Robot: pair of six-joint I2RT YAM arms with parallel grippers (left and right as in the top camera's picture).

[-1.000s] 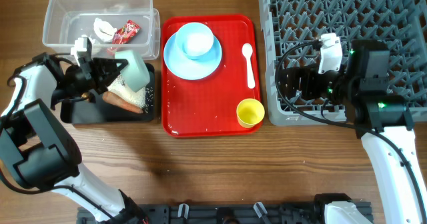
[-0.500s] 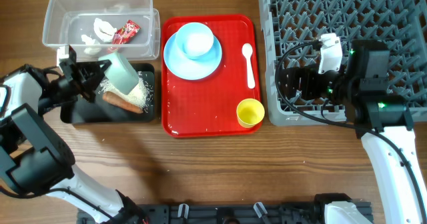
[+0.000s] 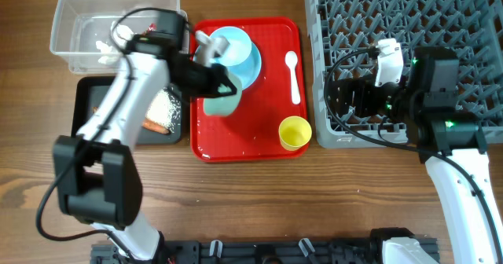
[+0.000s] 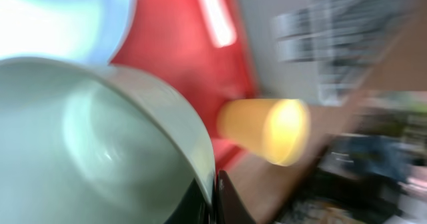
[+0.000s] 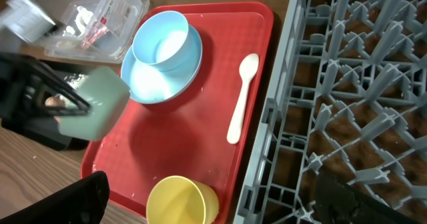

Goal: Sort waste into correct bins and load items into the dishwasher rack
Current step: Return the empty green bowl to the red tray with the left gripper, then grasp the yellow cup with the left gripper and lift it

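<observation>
— So, where is the pale-green bowl [image 3: 222,100] right now?

— Left of centre in the overhead view, over the left part of the red serving tray [image 3: 259,138], just below the light-blue plate [image 3: 253,66]. The left gripper [image 3: 215,80] is clamped on its rim, and the bowl hangs tilted, nearly on its side. Whether it touches the tray I cannot tell.

— And that arm's wrist camera?

— Blurred, yet the bowl's pale inside fills the lower left, with a dark finger [image 4: 230,207] at its edge. The yellow cup [image 4: 267,131] shows beyond it on the red.

— What about the other arm?

— The right gripper [image 3: 342,103] sits over the lower left corner of the dishwasher rack [image 3: 440,12], at the right of the frame. Its fingers [image 5: 83,197] stand wide apart with nothing between them; its own camera shows one at each lower corner.

— The rest of the dishes?

— The light-blue bowl [image 3: 229,45] sits on the plate at the top of the tray. The white spoon [image 3: 292,77] lies to the right of it, and the cup stands in the tray's lower right corner, close to the rack.

— And the waste?

— The clear tub [image 3: 78,16] on the desk in the upper left holds white paper scraps [image 5: 81,14] and the red wrapper [image 5: 100,31]. Below it, the black tray [image 3: 85,107] holds loose rice [image 3: 165,105] and the carrot stick [image 3: 156,126]. The left arm crosses above both bins.
</observation>
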